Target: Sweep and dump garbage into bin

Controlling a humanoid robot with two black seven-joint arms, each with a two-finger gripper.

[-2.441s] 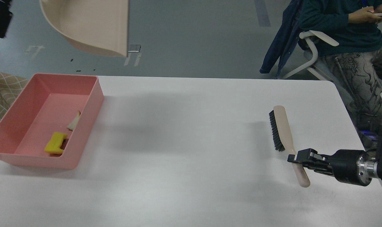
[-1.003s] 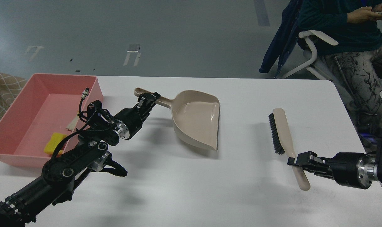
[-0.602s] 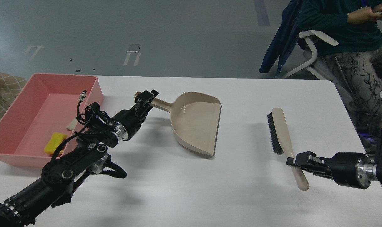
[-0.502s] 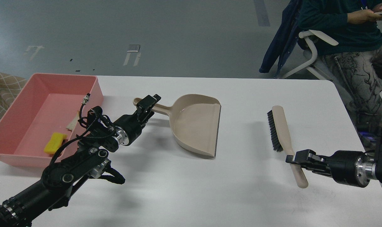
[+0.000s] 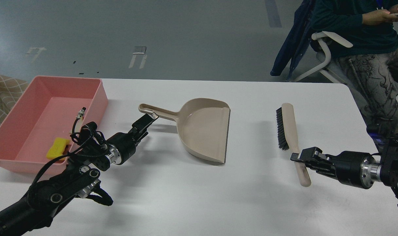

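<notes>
The pink bin (image 5: 99,100) stands at the table's far left. The yellow sponge piece (image 5: 57,148) lies inside it near the front wall. The off-white strip is hidden behind my left arm's cables. The beige dustpan (image 5: 203,131) lies flat on the table at the centre, its handle (image 5: 157,111) pointing left. My left gripper (image 5: 145,120) sits just below the handle's end, apart from it, open and empty. My right gripper (image 5: 300,158) is shut on the handle of the beige black-bristled brush (image 5: 286,126), whose bristles face left.
The white table (image 5: 199,196) ends at a rounded corner at the back right. A person sits on a white chair (image 5: 326,55) beyond that corner. A checked fabric surface (image 5: 2,95) lies left of the bin.
The dustpan came down from above the bin and was set on the table. My left gripper has let go of its handle and drawn back. My right gripper shifted the brush slightly left.
</notes>
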